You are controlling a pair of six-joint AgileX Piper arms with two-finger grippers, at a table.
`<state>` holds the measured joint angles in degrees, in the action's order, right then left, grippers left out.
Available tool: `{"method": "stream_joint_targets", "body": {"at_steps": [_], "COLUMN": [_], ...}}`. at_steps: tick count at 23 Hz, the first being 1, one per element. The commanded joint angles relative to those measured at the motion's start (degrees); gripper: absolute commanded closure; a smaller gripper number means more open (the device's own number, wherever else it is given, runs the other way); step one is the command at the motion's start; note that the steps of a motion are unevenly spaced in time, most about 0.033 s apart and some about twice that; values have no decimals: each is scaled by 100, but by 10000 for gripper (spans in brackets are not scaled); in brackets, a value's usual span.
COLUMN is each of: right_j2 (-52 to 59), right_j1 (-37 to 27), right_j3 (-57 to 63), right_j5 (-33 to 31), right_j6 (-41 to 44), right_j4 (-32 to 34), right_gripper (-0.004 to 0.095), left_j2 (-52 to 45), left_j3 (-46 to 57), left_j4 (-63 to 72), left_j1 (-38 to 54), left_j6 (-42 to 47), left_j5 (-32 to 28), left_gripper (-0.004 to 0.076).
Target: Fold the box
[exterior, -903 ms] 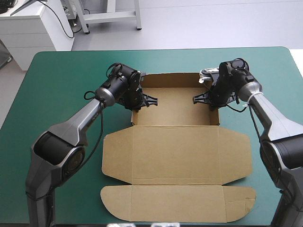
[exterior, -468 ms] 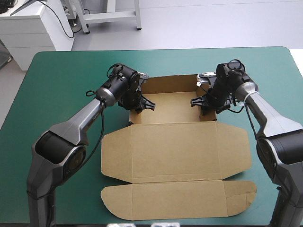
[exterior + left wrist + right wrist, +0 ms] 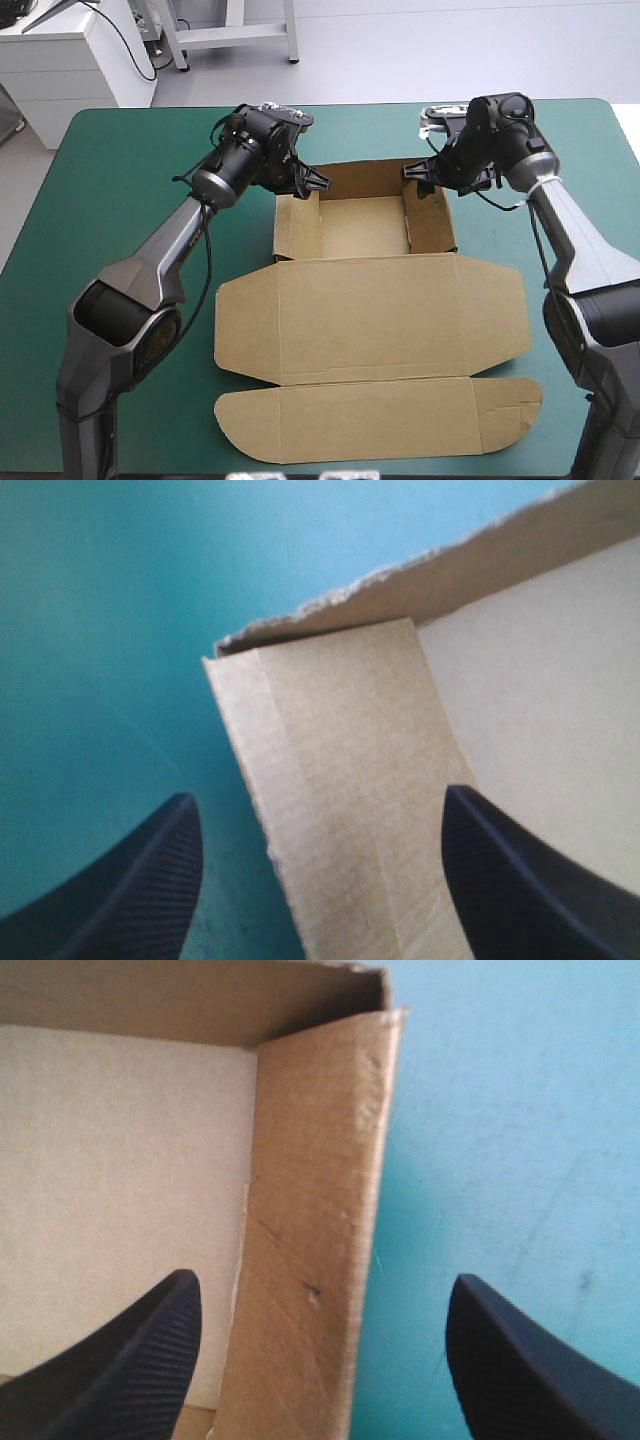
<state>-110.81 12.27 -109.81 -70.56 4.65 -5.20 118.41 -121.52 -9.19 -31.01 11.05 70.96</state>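
Since the earlier pictures, both arms have risen out of the tray and drawn back toward its far corners, and the two side walls now stand less upright than before. The brown box [image 3: 370,310] lies in the middle of the teal-green cover [image 3: 130,180]. Its tray is on the far side and its lid [image 3: 370,300] lies flat toward the near edge, with the tuck flap [image 3: 375,425] nearest of all.

The left gripper [image 3: 312,182] hovers at the far-left corner, spread wide and gripping nothing. In its wrist view the left side wall [image 3: 340,810] runs between the two black fingers, one over the cover and one over the tray floor. The right gripper [image 3: 418,172] mirrors it, jaws released, astride the right side wall [image 3: 310,1260] beside the back wall [image 3: 180,1000].

The risk I see is springback. Neither wall looks locked by a tucked flap, so with nothing pressing on them they may lean further. A finger coming down slightly off line could land on a wall's top edge and crumple it. Nothing pins the box, so a sideways push could slide it across the cover.
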Motion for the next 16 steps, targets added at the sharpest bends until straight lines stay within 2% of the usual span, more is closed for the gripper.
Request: {"method": "stream_joint_targets", "body": {"at_steps": [1,2,3,5,6,8,13,15,16], "right_j2": [351,389,401,465,530,621,688,676,676], "right_j1": [-148,-160,-172,-172,-172,-172,-172,-172,-172], "right_j3": [-269,-251,-211,-107,4,252,584,643,681], "right_j5": [-81,-81,-81,-81,-81,-81,-81,-81,-81], "right_j6": [14,14,14,14,-52,-157,-199,-212,-240], "right_j4": [-64,-64,-64,-173,-305,-509,-506,-506,-506], "right_gripper": [261,261,261,262,262,262,262,262,262], "left_j2": [-452,-517,-591,-730,-816,-1102,-1875,-2336,-2685], "left_j3": [-328,-328,-316,-306,-306,-301,-230,180,723], "left_j4": [-61,-49,-49,-49,-49,43,280,232,205], "left_j1": [-9,-19,-19,-19,-19,-28,-31,-31,-31], "left_j6": [11,-45,-86,-112,-127,-145,-205,-205,-205], "left_j5": [291,301,301,301,301,301,301,301,301], "left_gripper": [246,282,358,622,727,722,731,731,731]}}
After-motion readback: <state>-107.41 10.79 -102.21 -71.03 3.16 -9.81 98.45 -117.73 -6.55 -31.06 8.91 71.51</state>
